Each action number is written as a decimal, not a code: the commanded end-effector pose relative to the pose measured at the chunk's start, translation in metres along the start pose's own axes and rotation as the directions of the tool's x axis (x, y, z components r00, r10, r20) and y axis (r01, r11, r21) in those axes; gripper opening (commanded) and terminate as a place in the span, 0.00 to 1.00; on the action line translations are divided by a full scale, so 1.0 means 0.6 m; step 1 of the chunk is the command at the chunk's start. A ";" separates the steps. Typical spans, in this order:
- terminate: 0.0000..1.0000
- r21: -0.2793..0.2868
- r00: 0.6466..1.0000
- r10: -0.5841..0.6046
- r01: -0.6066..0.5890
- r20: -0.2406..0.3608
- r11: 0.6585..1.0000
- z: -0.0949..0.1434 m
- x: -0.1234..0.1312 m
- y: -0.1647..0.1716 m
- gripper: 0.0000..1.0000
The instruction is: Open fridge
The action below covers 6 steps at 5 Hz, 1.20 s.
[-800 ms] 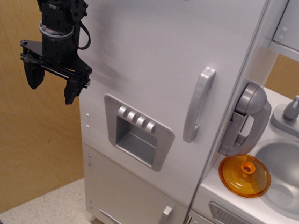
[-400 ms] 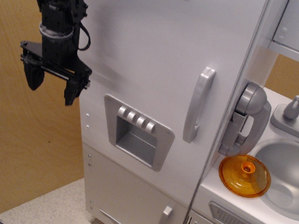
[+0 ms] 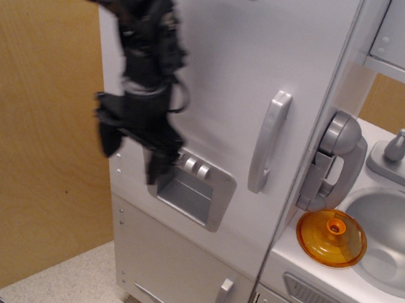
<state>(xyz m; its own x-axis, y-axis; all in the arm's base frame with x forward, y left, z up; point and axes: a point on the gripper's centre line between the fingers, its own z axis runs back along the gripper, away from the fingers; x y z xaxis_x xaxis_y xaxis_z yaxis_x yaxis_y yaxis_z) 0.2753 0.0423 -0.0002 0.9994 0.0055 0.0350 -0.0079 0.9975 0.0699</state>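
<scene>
The tall white fridge (image 3: 227, 66) fills the middle of the view. Its big door is shut, with a long vertical grey handle (image 3: 269, 141) at its right edge and a grey recessed dispenser panel (image 3: 191, 187) with buttons lower left. My black gripper (image 3: 132, 154) is blurred with motion in front of the door's left part, just left of the dispenser panel and well left of the handle. Its fingers point down, spread apart and empty. It covers the panel's left edge.
A grey toy telephone handset (image 3: 335, 163) hangs right of the fridge. An orange lid (image 3: 331, 238) lies on the counter beside a grey sink (image 3: 394, 235) with taps. A smaller white door with a short handle (image 3: 222, 301) is below. A wooden wall (image 3: 28, 139) is at left.
My gripper has swung right and down, from beside the fridge's left side to in front of the door by the dispenser panel. The fridge door has not moved.
</scene>
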 end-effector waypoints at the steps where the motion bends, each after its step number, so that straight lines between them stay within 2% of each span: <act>1: 0.00 -0.038 0.984 -0.078 0.085 0.159 0.996 0.064 -0.017 -0.094 1.00; 2: 0.00 -0.064 0.980 -0.081 0.094 0.184 0.994 0.079 -0.018 -0.128 1.00; 3: 0.00 -0.057 0.966 -0.057 0.074 0.253 0.996 0.090 -0.004 -0.160 1.00; 4: 0.00 -0.054 0.951 -0.012 0.030 0.310 0.998 0.097 0.018 -0.176 1.00; 5: 0.00 -0.064 0.941 0.030 -0.009 0.336 0.998 0.103 0.042 -0.190 1.00; 6: 0.00 -0.062 0.918 0.073 -0.052 0.391 0.997 0.112 0.067 -0.180 1.00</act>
<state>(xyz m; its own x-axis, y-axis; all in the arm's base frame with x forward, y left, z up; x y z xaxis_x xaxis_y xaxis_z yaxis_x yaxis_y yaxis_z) 0.3113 -0.0698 0.0491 0.9175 0.0442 0.3952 -0.0557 0.9983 0.0179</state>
